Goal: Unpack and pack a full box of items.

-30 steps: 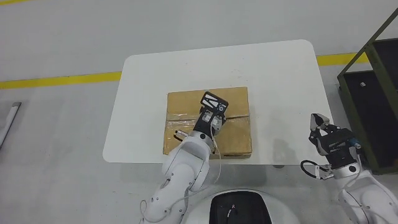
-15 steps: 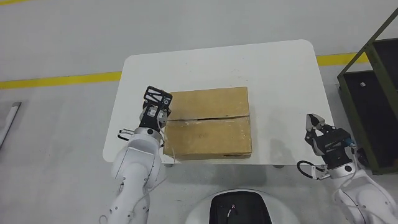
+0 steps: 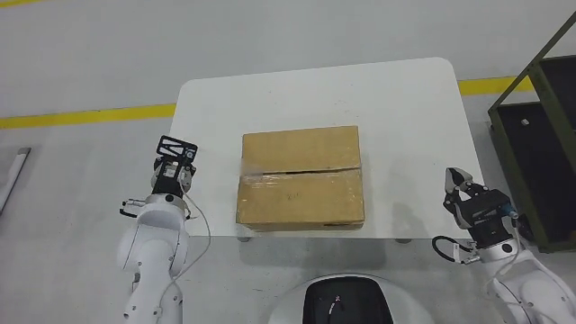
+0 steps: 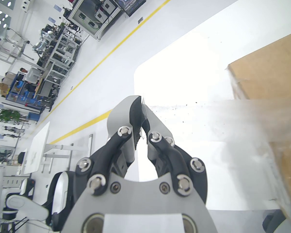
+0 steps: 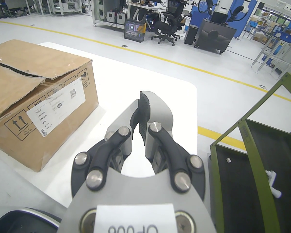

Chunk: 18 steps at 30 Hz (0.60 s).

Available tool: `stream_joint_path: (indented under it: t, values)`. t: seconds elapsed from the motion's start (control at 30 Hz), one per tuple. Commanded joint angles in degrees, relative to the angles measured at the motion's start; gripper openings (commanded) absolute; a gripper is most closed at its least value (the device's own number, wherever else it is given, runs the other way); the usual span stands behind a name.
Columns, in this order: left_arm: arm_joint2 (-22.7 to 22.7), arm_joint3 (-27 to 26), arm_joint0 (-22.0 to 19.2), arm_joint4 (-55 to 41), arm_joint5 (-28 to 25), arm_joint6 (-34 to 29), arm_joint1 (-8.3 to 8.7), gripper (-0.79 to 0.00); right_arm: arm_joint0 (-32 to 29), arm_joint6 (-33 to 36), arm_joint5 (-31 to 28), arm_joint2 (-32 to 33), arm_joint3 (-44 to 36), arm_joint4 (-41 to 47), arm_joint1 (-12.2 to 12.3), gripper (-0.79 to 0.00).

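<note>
- One cardboard box (image 3: pixel 301 175) sat mid-way across the table (image 3: pixel 396 99), its flaps down.
- Left gripper (image 4: pixel 141 109), over the table's left edge, pinched a clear tape strip (image 4: pixel 208 120) stretching toward the box.
- Right gripper (image 5: pixel 142 112), pressed together and empty, hung by the right near corner.
- Unsealing looked underway; unpacking and repacking remained.

Left arm set outward to the left; left gripper (image 3: pixel 177 151) points forward, fingers clamped on tape (image 4: pixel 208 117). Right arm low at right; right gripper (image 3: pixel 462 183) points forward, fingers pressed together.
</note>
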Motion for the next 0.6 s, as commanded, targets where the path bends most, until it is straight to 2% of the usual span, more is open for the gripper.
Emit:
stream_joint_path:
  t: [0.0,0.57]
  values:
    - [-0.9,0.67,0.02,1.14,-0.32,0.26,0.21,-0.785,-0.06,0.11,-0.03,-0.01,-0.14,-0.1,0.01,-0.785]
    - [-7.32,5.48,-0.85,6.9,1.4,3.12,1.58,-0.785,-0.25,0.56,0.35,-0.51,-0.52,-0.5,-0.02,-0.785]
